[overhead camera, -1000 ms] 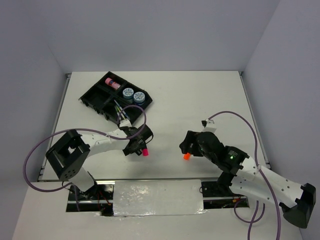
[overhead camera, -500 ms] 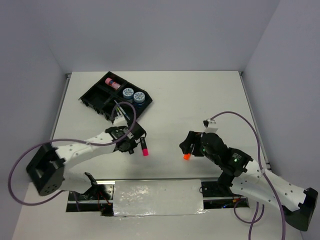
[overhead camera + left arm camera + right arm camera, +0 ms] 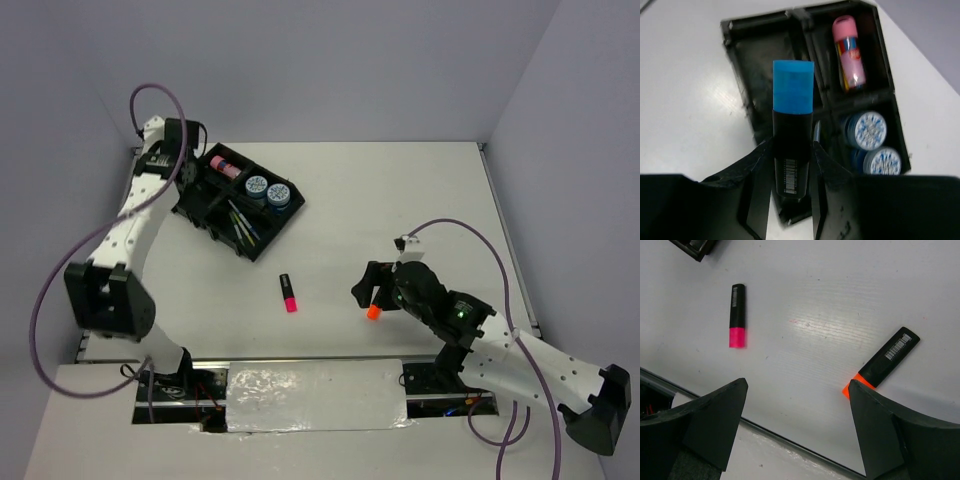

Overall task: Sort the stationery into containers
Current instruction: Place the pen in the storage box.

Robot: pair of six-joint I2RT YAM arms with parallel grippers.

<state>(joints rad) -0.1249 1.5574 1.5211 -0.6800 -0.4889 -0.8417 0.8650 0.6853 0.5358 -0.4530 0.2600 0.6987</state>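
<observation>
My left gripper [image 3: 187, 165] is shut on a blue highlighter [image 3: 792, 125] and holds it above the black tray [image 3: 197, 197], over its empty left compartment [image 3: 767, 65]. The tray holds a pink-capped tube [image 3: 224, 165], two blue tubs [image 3: 267, 189] and thin pens [image 3: 240, 222]. A pink highlighter [image 3: 288, 293] lies on the table in front of the tray. An orange highlighter [image 3: 372, 311] lies at the tip of my right gripper [image 3: 364, 290], which is open and empty. In the right wrist view the orange highlighter [image 3: 882, 362] sits just above the right fingertip and the pink one [image 3: 737, 315] to the upper left.
The arms' mounting rail and a foil-covered plate [image 3: 315, 395] run along the near table edge. Grey walls close the table at the back and sides. The tray lies at an angle at the back left.
My left arm has swung from beside the pink highlighter at mid-table to the back left over the tray. The pink highlighter stays on the table. My right gripper has shifted slightly left.
</observation>
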